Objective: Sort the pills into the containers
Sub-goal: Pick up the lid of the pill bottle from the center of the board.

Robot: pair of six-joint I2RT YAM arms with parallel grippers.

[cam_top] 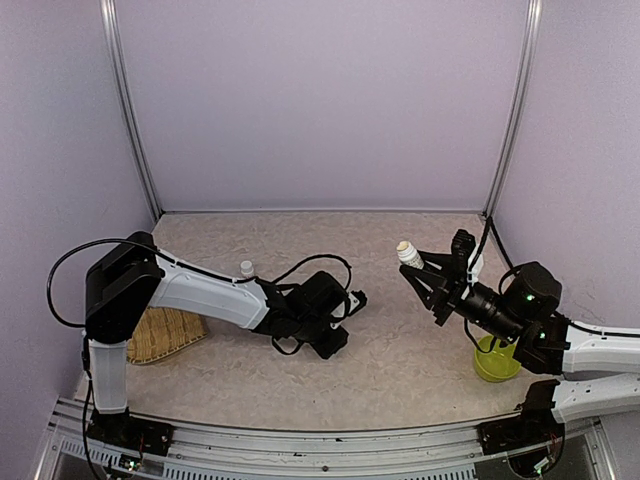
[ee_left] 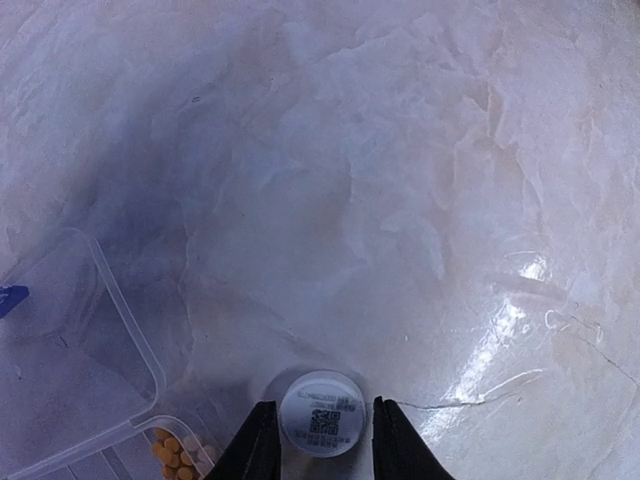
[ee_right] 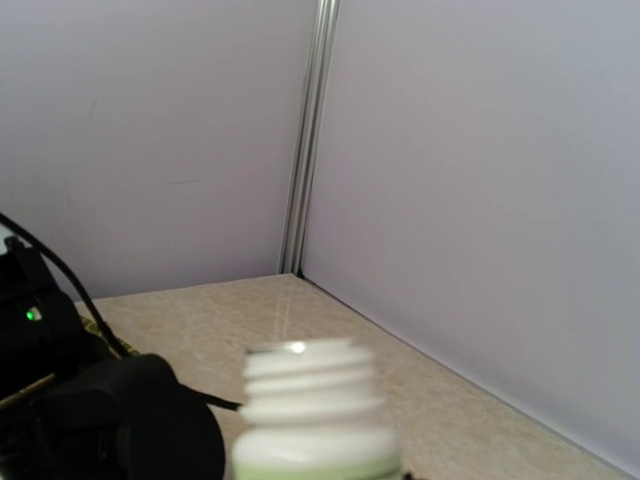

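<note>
In the left wrist view, my left gripper (ee_left: pixel 322 445) is low over the table with its jaws on either side of a white round cap (ee_left: pixel 322 412) bearing a QR label. A slim gap shows on the right side. A corner of the clear compartment box (ee_left: pixel 80 340) lies at lower left, and several orange-yellow pills (ee_left: pixel 175 452) sit in one compartment. The dark pill is out of view. In the top view the left gripper (cam_top: pixel 345 305) is at mid-table and the box is hidden under that arm. My right gripper (cam_top: pixel 418 268) is shut on an uncapped white bottle (cam_top: pixel 407 253), held raised; its threaded neck (ee_right: pixel 312 390) shows at the bottom centre of the right wrist view.
A lime-green bowl (cam_top: pixel 495 362) stands at the right, beneath the right arm. A woven bamboo tray (cam_top: pixel 165 336) lies at the left near the left arm's base. A small white bottle (cam_top: pixel 246 268) stands behind the left arm. Walls close in the back and both sides.
</note>
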